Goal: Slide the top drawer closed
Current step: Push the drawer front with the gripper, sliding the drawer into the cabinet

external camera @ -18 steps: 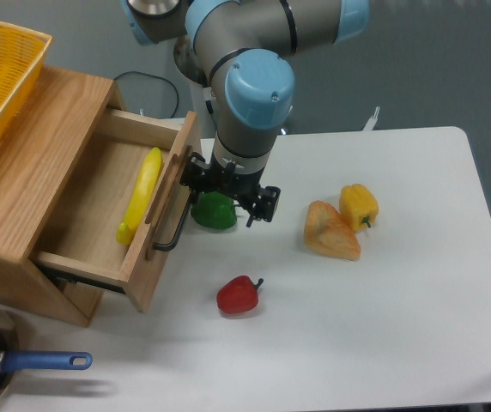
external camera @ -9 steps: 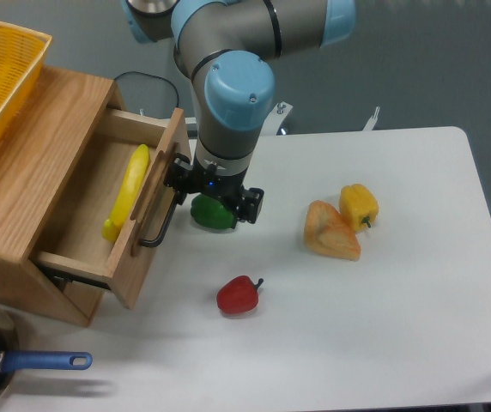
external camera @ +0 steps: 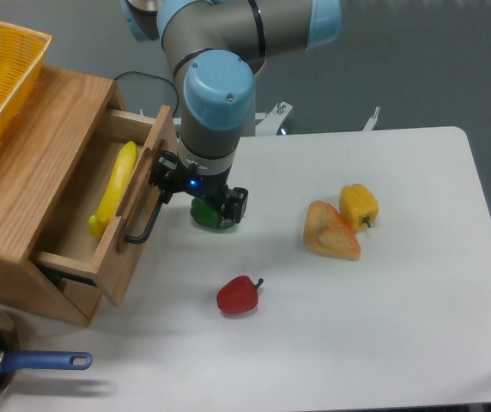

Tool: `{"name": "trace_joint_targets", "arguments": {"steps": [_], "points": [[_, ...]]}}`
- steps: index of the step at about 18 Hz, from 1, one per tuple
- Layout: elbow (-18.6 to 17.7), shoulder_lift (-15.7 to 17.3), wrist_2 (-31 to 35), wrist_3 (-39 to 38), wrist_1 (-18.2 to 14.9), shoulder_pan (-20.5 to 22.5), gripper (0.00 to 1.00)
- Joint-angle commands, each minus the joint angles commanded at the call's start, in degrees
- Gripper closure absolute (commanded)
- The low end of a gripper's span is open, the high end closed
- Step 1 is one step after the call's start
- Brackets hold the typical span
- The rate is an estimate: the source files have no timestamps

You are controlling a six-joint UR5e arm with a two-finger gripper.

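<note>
While the top drawer point(external camera: 121, 215) stands partly pulled out of the wooden cabinet point(external camera: 22, 184), its wide front panel lies just to the left of the gripper point(external camera: 196, 199), and the black bar handle point(external camera: 147, 213) on that panel sits right against the gripper's left side; whether they actually touch cannot be told from this view. The fingers are spread wide open below the wrist and the blue-capped arm joint point(external camera: 218, 90). A yellow banana point(external camera: 114, 185) lies lengthwise inside the drawer, on the far side of the front panel from the fingers. A green pepper point(external camera: 212, 215) sits directly beneath the gripper, mostly hidden by it. Below and slightly right of the fingers a red pepper point(external camera: 238, 294) rests on the white table point(external camera: 383, 326), while well to the right a tan piece of bread touches a yellow pepper point(external camera: 359, 204)
</note>
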Motion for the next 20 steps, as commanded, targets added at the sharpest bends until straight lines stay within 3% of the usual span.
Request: {"name": "trace_joint_targets", "arguments": {"steps": [20], "points": [[-0.3,0.3,0.1,-2.4,0.2,-5.7,0.00]]}}
